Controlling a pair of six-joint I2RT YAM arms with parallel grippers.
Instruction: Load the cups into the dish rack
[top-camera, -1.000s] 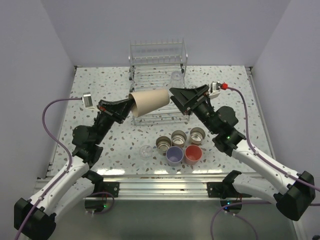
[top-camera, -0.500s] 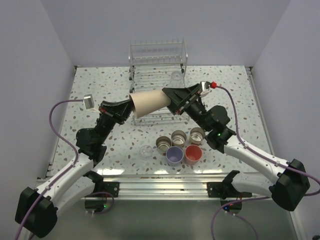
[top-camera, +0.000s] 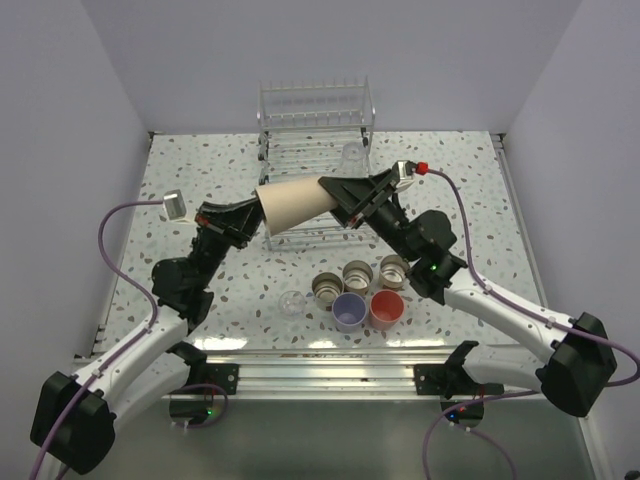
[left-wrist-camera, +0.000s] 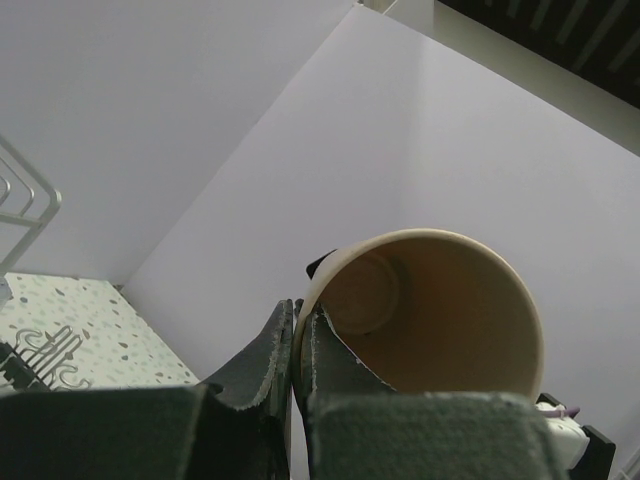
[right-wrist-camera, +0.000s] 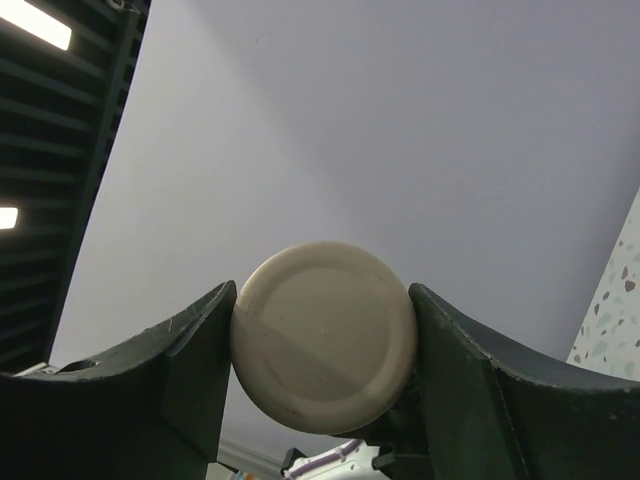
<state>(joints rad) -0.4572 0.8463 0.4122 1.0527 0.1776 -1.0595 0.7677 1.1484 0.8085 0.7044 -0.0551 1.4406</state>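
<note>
l gripper (top-camera: 258, 215) clamped narrow on the rim wall of the beige cup (top-camera: 295, 205); the left wrist view shows one finger inside the mouth and one outside, pressed tight together on the wall (left-wrist-camera: 297, 320). r gripper (top-camera: 335, 195) is closed on the same cup's base end; the right wrist view shows the round base (right-wrist-camera: 323, 335) seated between both fingers (right-wrist-camera: 190, 350), contact on each side. the cup lies roughly horizontal in the air, mouth toward my l side, base toward my r, hanging over the front part of the dish rack (top-camera: 315, 100) and not touching it. the rack sits at the far middle of the speckled table (top-camera: 200, 170). one clear cup (top-camera: 352, 155) is in the rack, r side. on the table near my bases, grouped close: three metallic cups (top-camera: 357, 274) in a row, with the lavender cup (top-camera: 349, 311) and coral cup (top-camera: 386, 309) just in front of them, all upright. a second clear cup (top-camera: 290, 303) stands just l of that group.
</note>
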